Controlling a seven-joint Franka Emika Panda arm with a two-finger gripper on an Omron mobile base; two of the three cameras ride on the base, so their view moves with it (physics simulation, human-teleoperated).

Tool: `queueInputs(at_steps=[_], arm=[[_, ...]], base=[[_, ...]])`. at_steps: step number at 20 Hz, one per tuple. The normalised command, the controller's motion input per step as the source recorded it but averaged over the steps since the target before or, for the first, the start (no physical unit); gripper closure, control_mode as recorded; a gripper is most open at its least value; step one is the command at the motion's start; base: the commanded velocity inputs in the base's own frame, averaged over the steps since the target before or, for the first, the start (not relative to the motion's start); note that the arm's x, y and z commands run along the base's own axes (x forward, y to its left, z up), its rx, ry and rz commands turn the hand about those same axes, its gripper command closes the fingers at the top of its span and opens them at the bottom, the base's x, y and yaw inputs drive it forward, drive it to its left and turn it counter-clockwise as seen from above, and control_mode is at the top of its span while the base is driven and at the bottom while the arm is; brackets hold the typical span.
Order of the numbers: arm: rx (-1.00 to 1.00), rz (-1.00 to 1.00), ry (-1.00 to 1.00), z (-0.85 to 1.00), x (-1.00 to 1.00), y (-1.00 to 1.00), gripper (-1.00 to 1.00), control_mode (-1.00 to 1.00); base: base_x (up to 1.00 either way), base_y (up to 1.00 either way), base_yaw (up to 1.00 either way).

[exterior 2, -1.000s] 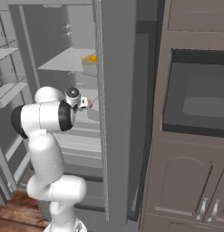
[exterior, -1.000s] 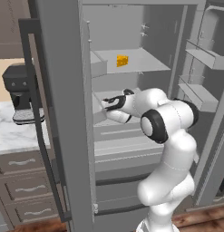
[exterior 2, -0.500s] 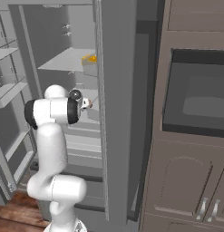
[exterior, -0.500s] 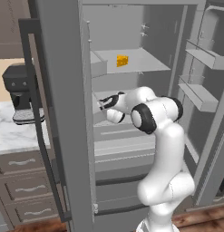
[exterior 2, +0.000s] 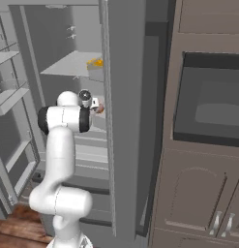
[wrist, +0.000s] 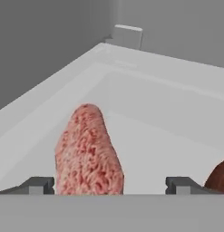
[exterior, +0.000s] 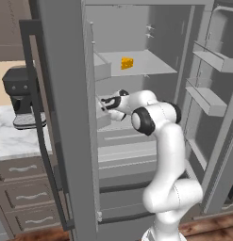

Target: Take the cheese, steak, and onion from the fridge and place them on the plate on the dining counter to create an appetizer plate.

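Inside the fridge point(exterior: 66, 117), fingers point(wrist: 40, 185) wide apart, released; steak point(wrist: 88, 154) between them, ungripped

pale fridge drawer point(wrist: 50, 95) with steak point(wrist: 88, 152) (onion point(wrist: 220, 179) beside); cheese point(exterior: 127, 62) on shelf point(exterior: 151, 63)

Steak point(wrist: 88, 152), onion point(wrist: 220, 177) in fridge point(exterior: 66, 117) drawer

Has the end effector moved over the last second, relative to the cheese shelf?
Yes. The end effector has pushed left, deeper under the shelf holding the cheese, toward the steak.
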Motion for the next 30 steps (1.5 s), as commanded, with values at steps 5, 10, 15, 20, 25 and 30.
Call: queueInputs(at_steps=[5, 10, 15, 20, 25, 30], arm=[[0.00, 0.00, 0.00, -0.52, 0.47, 0.29, -1.00, -1.00], [-0.03, 0.00, 0.00, -0.89, -0.01, 0.44, -1.00, -1.00], [-0.01, 0.00, 0.01, -1.00, -0.11, 0.08, -1.00, -1.00], [0.00, 0.00, 0.07, -0.93, -0.34, -0.67, -1.00, -1.00], [0.00, 0.00, 0.02, -0.80, -0.53, -0.98, -1.00, -1.00], [0.00, 0.00, 0.01, -0.94, -0.58, -0.61, 1.00, -1.00]], base=[[0.00, 0.00, 0.00], [0.00, 0.00, 0.00], [0.00, 0.00, 0.00], [0.00, 0.00, 0.00], [0.00, 0.00, 0.00], [0.00, 0.00, 0.00]])
